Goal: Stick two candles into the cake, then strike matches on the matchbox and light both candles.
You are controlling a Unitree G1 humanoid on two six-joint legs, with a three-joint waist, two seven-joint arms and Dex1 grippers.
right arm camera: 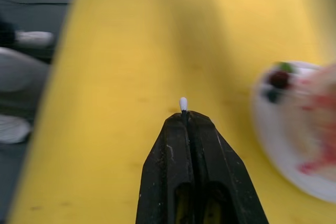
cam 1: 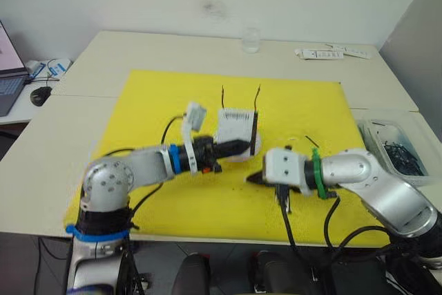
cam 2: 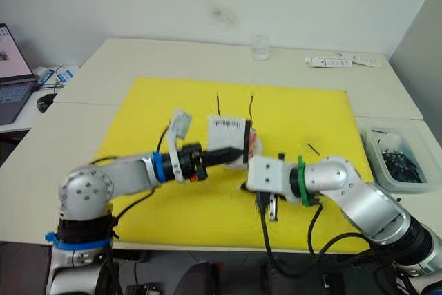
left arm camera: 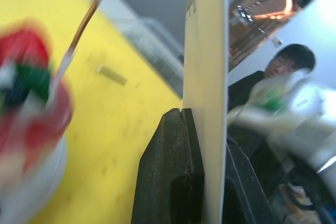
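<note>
Yellow mat (cam 1: 166, 101) covers the counter (cam 1: 138, 50). Left tool (cam 1: 238, 147) pinches the upright matchbox (cam 1: 235, 129), lettering unreadable, beside the cake (right arm camera: 310, 129) holding both candles (cam 1: 257, 98). Right tool (right arm camera: 184, 114) is pressed together on a white-tipped match (right arm camera: 182, 103).

Flat white rectangular matchbox (cam 1: 237, 126) with black strip along one edge, held upright on edge above the yellow mat, beside the cake. Small round pink-and-white cake (cam 2: 253, 144) on white plate, mostly hidden behind matchbox. Two thin dark wavy candles (cam 1: 223, 96) stand upright in it. One short dark match (right arm camera: 183, 104), white tip, pinched between black fingers.
</note>
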